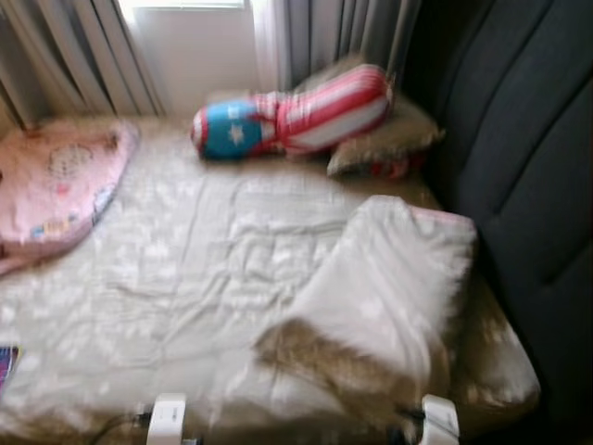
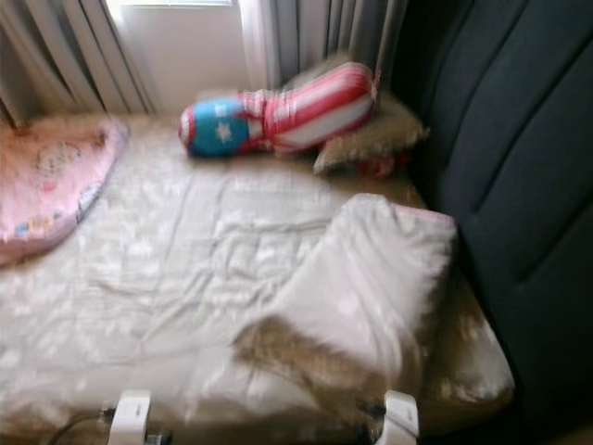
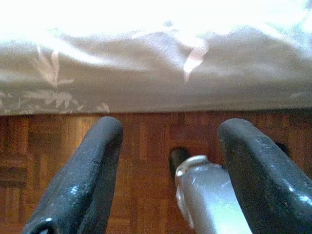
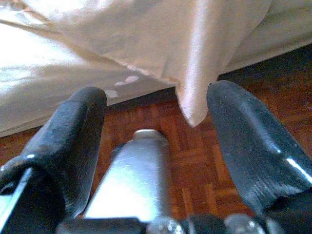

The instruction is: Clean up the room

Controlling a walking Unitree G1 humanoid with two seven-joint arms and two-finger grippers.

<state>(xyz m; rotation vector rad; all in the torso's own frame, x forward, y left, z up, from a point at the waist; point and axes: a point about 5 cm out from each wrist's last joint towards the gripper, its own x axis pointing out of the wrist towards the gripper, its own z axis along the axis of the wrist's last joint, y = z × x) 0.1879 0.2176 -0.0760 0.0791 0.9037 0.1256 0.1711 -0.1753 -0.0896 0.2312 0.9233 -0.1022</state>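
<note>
A bed with a pale leaf-patterned cover [image 1: 185, 278] lies before me, blurred. On it a folded cream blanket [image 1: 389, 278] rests at the right. A red, white and blue bolster [image 1: 296, 116] leans on a beige cushion [image 1: 389, 139] at the head. A pink pillow [image 1: 56, 185] sits at the far left. My left gripper [image 3: 165, 165] hangs open below the bed's edge, over parquet floor. My right gripper [image 4: 156, 146] is open too, with a hanging corner of cream fabric [image 4: 195, 73] just beyond its fingers. Both arms' wrists [image 1: 167, 417] show at the bottom of the eye views.
A dark padded headboard [image 1: 519, 139] rises along the bed's right side. Grey curtains [image 1: 83, 56] and a bright window stand behind the bed. A small colourful item [image 1: 6, 363] lies at the bed's left edge. Brown parquet floor [image 3: 146, 141] runs under the bed's side.
</note>
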